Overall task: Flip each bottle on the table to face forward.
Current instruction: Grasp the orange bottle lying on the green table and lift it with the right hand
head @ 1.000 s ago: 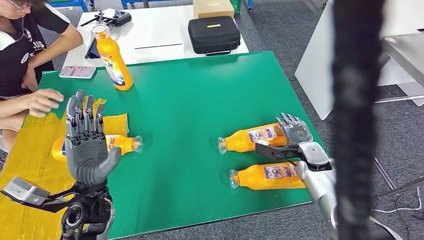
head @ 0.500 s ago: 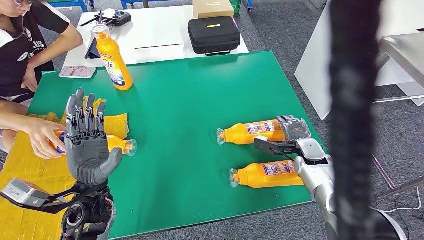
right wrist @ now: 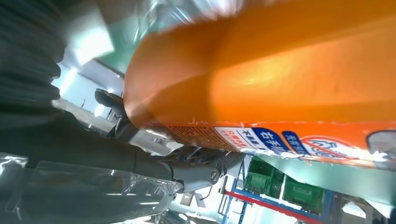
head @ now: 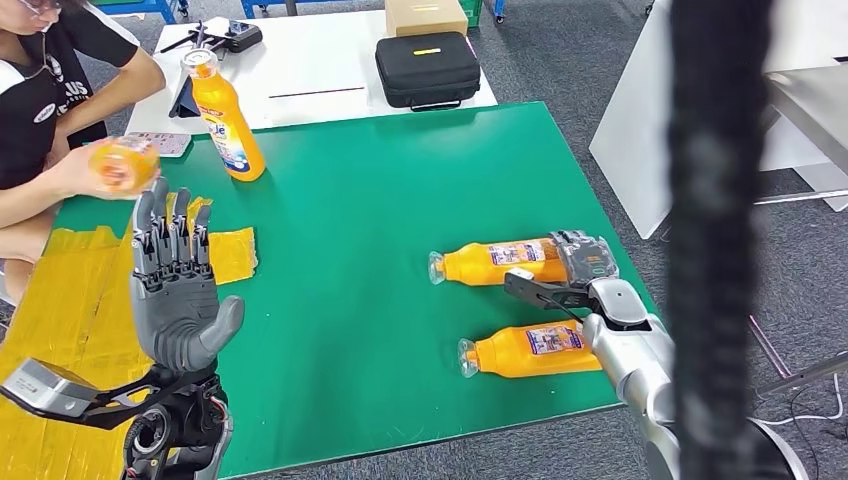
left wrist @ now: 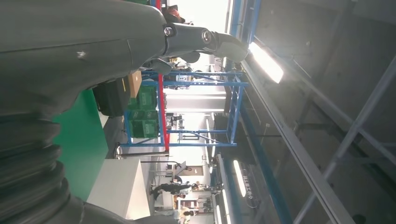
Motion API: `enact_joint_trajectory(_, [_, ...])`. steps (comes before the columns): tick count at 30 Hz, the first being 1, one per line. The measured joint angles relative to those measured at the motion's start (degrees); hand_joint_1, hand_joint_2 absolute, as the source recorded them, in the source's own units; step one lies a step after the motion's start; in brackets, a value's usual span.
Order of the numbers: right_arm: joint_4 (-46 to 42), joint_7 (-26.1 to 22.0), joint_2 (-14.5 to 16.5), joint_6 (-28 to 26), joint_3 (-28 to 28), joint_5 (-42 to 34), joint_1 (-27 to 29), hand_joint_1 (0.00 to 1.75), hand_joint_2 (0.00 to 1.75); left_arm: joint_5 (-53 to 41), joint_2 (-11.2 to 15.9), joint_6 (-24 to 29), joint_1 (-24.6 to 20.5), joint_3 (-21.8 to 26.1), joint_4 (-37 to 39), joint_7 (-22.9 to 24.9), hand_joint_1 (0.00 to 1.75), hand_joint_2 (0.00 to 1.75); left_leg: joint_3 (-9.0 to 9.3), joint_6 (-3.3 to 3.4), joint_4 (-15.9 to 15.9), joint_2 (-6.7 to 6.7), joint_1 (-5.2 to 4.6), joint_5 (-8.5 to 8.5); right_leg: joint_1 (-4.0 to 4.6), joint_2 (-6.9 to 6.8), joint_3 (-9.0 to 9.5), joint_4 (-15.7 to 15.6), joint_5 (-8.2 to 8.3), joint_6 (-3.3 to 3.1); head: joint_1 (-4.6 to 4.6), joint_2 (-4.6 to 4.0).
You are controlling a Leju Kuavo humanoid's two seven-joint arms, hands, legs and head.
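Two orange bottles lie on their sides at the right of the green table (head: 380, 200), caps pointing left. My right hand (head: 583, 266) grips the base end of the farther bottle (head: 495, 263); up close its orange body and label (right wrist: 280, 88) lie against my fingers (right wrist: 187, 168). The nearer bottle (head: 530, 349) lies free beside my right forearm. A third orange bottle (head: 226, 118) stands upright at the far left. A person at the left holds a fourth bottle (head: 122, 163) in the air. My left hand (head: 178, 290) is raised with fingers spread and holds nothing.
Yellow sheeting (head: 60, 300) covers the table's left end, with a loose yellow piece (head: 232, 253). A phone (head: 155, 143) lies at the far left corner. Behind, a white table carries a black case (head: 428, 68) and a cardboard box (head: 426, 15). A dark blurred strip (head: 715, 240) hides the right.
The person picked the lying bottle off the table's left side and lifted it. My right hand's fingers curled down onto the farther bottle, which slid slightly left. My left hand stayed raised.
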Motion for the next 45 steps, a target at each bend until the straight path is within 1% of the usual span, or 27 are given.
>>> enact_joint_trajectory(3, [-0.35, -1.97, 0.91, -2.24, -1.50, -4.74, 0.43, 1.75, 1.75, 0.05, 0.00, 0.06, 0.21, 0.04, 0.00, 0.19, 0.00, 1.75, -0.01, 0.00, 0.00, 0.00, 0.00, 0.00, 0.00, 0.00, 0.00, 0.00, 0.00, 0.00, 0.01, 0.00])
enact_joint_trajectory(8, [-4.17, -7.70, 2.99, -3.97, -5.51, -16.45, 2.27, 1.75, 1.75, -0.54, 0.00, 0.61, 0.82, 0.04, -0.01, 0.92, 0.00, 1.75, -0.02, 0.00, 0.00, -0.01, 0.00, -0.01, 0.00, 0.00, -0.02, 0.00, -0.01, 0.00, 0.01, 0.00])
enact_joint_trajectory(14, [-7.80, -9.28, 4.43, -3.96, -8.04, -19.62, 3.80, 1.75, 1.75, -0.67, 0.00, 0.93, 0.96, 0.01, 0.01, 1.10, 0.00, 1.75, -0.03, 0.00, 0.00, -0.02, 0.00, -0.01, -0.01, -0.01, -0.02, 0.00, -0.01, 0.00, 0.01, 0.00])
enact_joint_trajectory(19, [-11.97, -10.40, 5.27, -3.39, -8.36, -23.88, 5.84, 1.75, 1.75, -1.15, 0.00, 0.98, 0.92, -0.26, 0.04, 1.86, 0.00, 1.75, -0.04, 0.00, 0.00, -0.02, 0.00, -0.01, -0.01, -0.01, -0.03, 0.00, -0.01, 0.00, 0.01, 0.00])
enact_joint_trajectory(21, [-14.14, -11.21, 5.72, -2.05, -8.35, -26.67, 6.98, 1.75, 1.75, -1.37, 0.00, 0.98, 0.90, -0.42, 0.12, 2.05, 0.00, 1.75, -0.04, 0.00, 0.00, -0.02, 0.00, -0.01, 0.00, -0.01, -0.04, 0.00, -0.02, 0.00, 0.01, 0.00])
enact_joint_trajectory(23, [-16.85, -13.40, 6.35, 0.63, -8.29, -32.16, 8.33, 1.75, 1.75, -1.61, 0.00, 0.98, 0.89, -0.68, 0.20, 2.22, 0.00, 1.75, -0.05, 0.00, 0.00, -0.01, 0.00, -0.01, 0.00, -0.01, -0.05, 0.00, -0.02, 0.00, 0.01, 0.00])
enact_joint_trajectory(27, [-22.62, -18.68, 7.94, 7.84, -7.70, -45.15, 11.03, 1.75, 1.75, -2.32, 0.01, 0.83, 0.86, -1.34, 0.60, 2.60, 0.00, 1.75, -0.05, -0.01, -0.01, -0.01, 0.00, -0.02, 0.00, 0.00, -0.07, 0.00, -0.02, -0.01, 0.00, 0.00])
enact_joint_trajectory(30, [-26.22, -22.61, 9.12, 14.47, -6.44, -54.60, 12.56, 1.75, 1.75, -3.15, 0.05, 0.56, 0.48, -2.30, 1.32, 3.44, 0.00, 1.75, -0.06, -0.01, -0.01, -0.01, 0.01, -0.01, 0.00, -0.01, -0.08, 0.00, -0.03, -0.01, 0.01, 0.00])
enact_joint_trajectory(33, [-28.72, -25.01, 10.58, 19.84, -4.45, -61.39, 12.96, 1.75, 1.75, -4.26, 0.08, 0.66, -0.64, -3.67, 2.67, 4.86, 0.00, 1.75, -0.06, -0.01, -0.01, 0.02, 0.00, -0.01, 0.00, 0.01, -0.08, 0.00, -0.02, -0.01, 0.01, 0.00])
enact_joint_trajectory(37, [-29.95, -25.13, 12.70, 22.54, -1.32, -64.71, 12.39, 1.75, 1.75, -5.04, 0.06, 1.33, -1.99, -5.25, 4.02, 6.17, 0.00, 1.75, -0.05, -0.02, -0.01, 0.02, 0.00, 0.01, 0.00, 0.01, -0.08, 0.00, -0.01, -0.01, 0.01, 0.00])
enact_joint_trajectory(45, [-30.10, -24.80, 15.37, 23.04, 3.33, -65.13, 10.51, 1.75, 1.75, -5.52, -0.13, 1.51, -3.87, -6.96, 6.04, 7.19, 0.00, 1.75, -0.07, -0.01, -0.01, 0.00, 0.01, 0.02, 0.00, 0.00, -0.08, 0.02, -0.01, -0.01, 0.02, 0.00])
